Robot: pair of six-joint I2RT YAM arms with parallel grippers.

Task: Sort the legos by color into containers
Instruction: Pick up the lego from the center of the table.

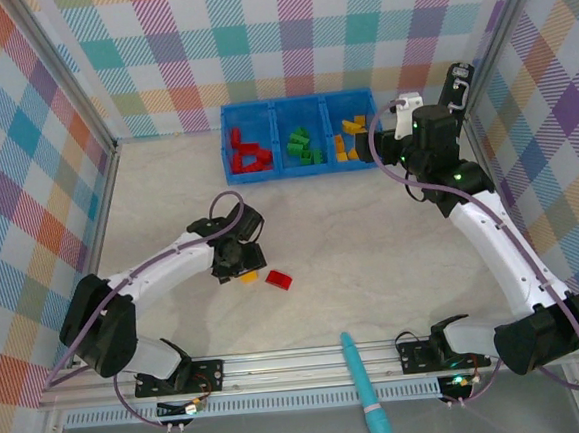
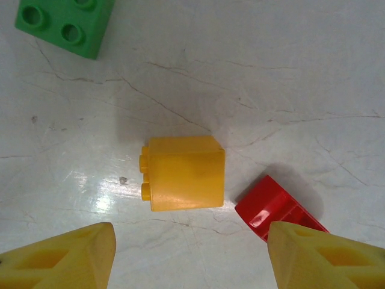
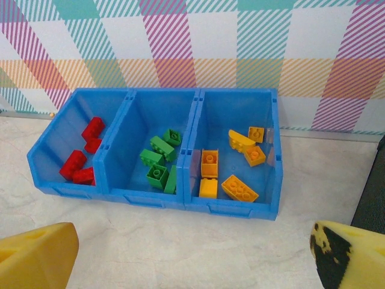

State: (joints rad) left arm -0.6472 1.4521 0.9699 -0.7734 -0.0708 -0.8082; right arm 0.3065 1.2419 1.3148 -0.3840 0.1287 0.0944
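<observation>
The sorting looks mostly done. The bin stands at the far edge of the table, and each of its three compartments holds one colour: red legos on the left, green ones in the middle, yellow ones on the right. No brick appears to be in the wrong compartment.

Three bricks remain loose on the table near the left arm: a yellow brick, a red brick just beside it, and a green brick a little apart. The left pincer hovers over them, released and empty, with the yellow brick lying ahead of its tips. The right pincer faces the bin, spread wide and holding nothing.

The bricks are hard, glossy plastic. The yellow one is blocky and lies on its side, its studs pointing sideways. The red one is wedge-like with a bright highlight. The green one sits studs up. The bin is smooth blue plastic with thin dividers and a low front wall. The table is pale and stone-like, faintly shiny and veined with fine cracks.
</observation>
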